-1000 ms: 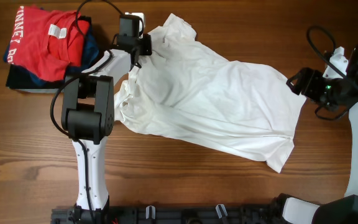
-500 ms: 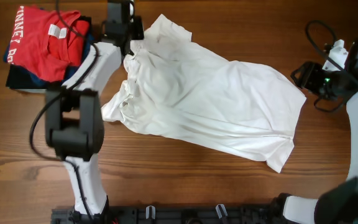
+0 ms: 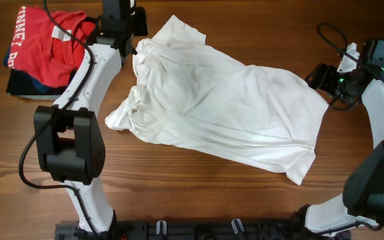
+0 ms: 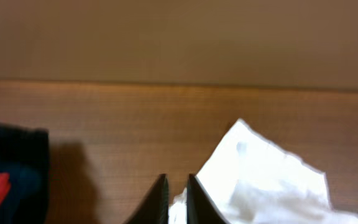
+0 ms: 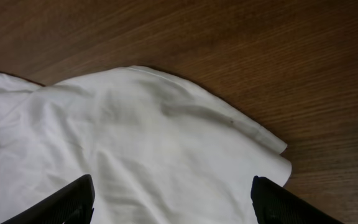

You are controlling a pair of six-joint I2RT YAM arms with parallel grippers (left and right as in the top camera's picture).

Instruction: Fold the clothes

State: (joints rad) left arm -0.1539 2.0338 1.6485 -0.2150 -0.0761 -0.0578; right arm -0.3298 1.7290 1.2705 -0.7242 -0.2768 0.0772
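The white T-shirt [image 3: 225, 110] lies spread and wrinkled across the middle of the table, with no lettering showing. My left gripper [image 3: 137, 41] is at the shirt's far left edge. In the left wrist view its fingers [image 4: 178, 200] are nearly together with nothing pinched between them. My right gripper [image 3: 313, 78] is at the shirt's right edge. In the right wrist view its fingers [image 5: 173, 205] are wide apart above the shirt's hem [image 5: 166, 149] and hold nothing.
A folded pile with a red shirt on top of blue and dark garments [image 3: 45, 50] sits at the far left corner, close to the left arm; it also shows in the left wrist view [image 4: 8, 186]. Cables [image 3: 332, 40] loop by the right arm.
My left arm has stretched toward the far edge, leaving the shirt's far left edge on the table; the shirt's near left corner now lies uncovered. My right gripper has shifted slightly toward the far side.
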